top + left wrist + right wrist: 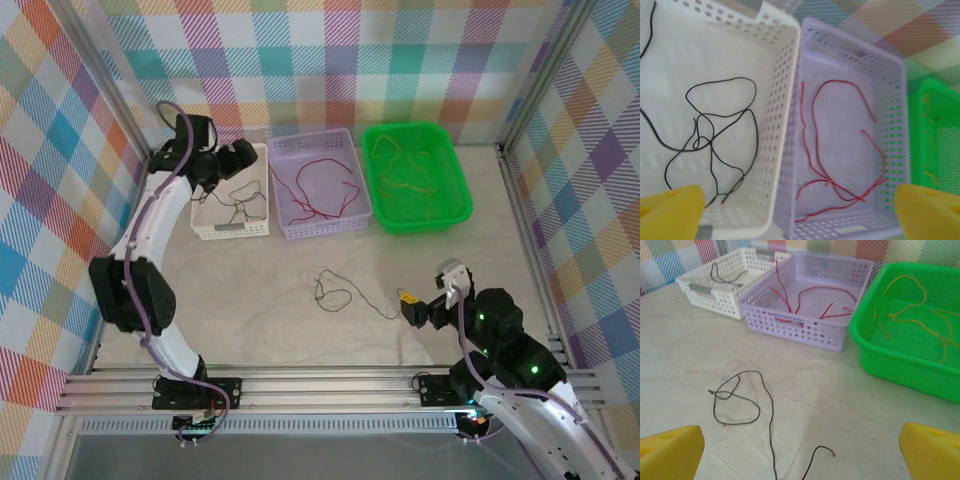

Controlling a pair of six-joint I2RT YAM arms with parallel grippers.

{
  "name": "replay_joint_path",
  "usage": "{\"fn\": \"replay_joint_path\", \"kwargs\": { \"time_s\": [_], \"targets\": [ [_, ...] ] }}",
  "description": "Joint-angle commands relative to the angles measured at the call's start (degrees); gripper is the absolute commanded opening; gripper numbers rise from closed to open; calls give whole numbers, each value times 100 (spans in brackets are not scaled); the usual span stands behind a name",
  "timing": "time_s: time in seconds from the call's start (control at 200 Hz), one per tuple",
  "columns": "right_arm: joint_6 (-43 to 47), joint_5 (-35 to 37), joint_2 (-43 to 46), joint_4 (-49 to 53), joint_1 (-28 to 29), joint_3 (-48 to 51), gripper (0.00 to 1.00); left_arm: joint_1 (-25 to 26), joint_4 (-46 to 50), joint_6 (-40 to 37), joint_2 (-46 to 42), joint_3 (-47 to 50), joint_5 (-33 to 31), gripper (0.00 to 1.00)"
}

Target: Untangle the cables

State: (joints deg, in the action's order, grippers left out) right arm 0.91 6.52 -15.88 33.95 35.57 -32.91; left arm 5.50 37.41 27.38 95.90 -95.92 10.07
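The left gripper [800, 215] is hovering over the far-left part of the tabletop [270, 320], above the white basket [232, 229]. Its jaws are standing wide open, and its yellow fingers [670, 210] are holding nothing. Below it, a black cable [715, 135] is lying in loose, crossing loops on the floor of the white basket, which is sitting by the far edge of the tabletop. Just beside it to the right, the purple basket [322, 226] is holding the red cables [840, 150], which are running in long curves and crossing one another near its front wall. Next along the far edge, the green basket [455, 215] is carrying the yellow-orange cables [920, 320], which are spreading in bends across its floor. In front of the baskets, near the middle of the tabletop, a loose black cable [340, 292] is lying apart from all three; one end is curling into a small loop, and a thin tail is trailing toward the right. Near the front-right corner, the right gripper [800, 455] is facing that loose black cable from just beside its tail. Its jaws are spread fully apart and are gripping nothing.
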Motion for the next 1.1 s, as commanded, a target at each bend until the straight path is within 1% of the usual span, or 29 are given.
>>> {"fn": "replay_joint_path", "kwargs": {
  "time_s": [0.0,0.1,0.235,0.305,0.41,0.5,0.615,0.715,0.84,0.965,1.095],
  "targets": [
    [93,-410,-793,157,-5,-670,100,76,94,164,-938,375,50,100],
    [-110,-505,-1621,381,2,-1274,100,343,-16,199,-1667,1009,78,100],
    [-353,-335,-2058,250,2,-1434,100,905,80,182,-2460,2031,42,100],
    [-532,-364,-2238,208,2,-1385,100,1349,-87,254,-2828,2668,-28,100],
    [-791,-447,-2496,144,7,-1307,100,2298,-378,378,-3148,3496,-315,100],
    [-1001,-486,-2675,243,9,-1314,100,2989,-529,468,-3192,3957,-560,100],
    [-1226,-449,-2712,320,11,-1207,100,3481,-725,506,-3151,4406,-693,100],
    [-1385,-300,-2691,387,11,-1007,100,3785,-864,563,-3034,4701,-734,100],
    [-1832,-38,-3001,488,11,-837,100,4133,-995,613,-2691,4849,-818,97],
    [-2247,-11,-3368,264,11,-596,100,4475,-1179,677,-2402,4875,-990,96],
    [-2572,-56,-3616,-50,2,-361,100,4714,-1204,662,-2060,4780,-1108,94]
  ]
}}
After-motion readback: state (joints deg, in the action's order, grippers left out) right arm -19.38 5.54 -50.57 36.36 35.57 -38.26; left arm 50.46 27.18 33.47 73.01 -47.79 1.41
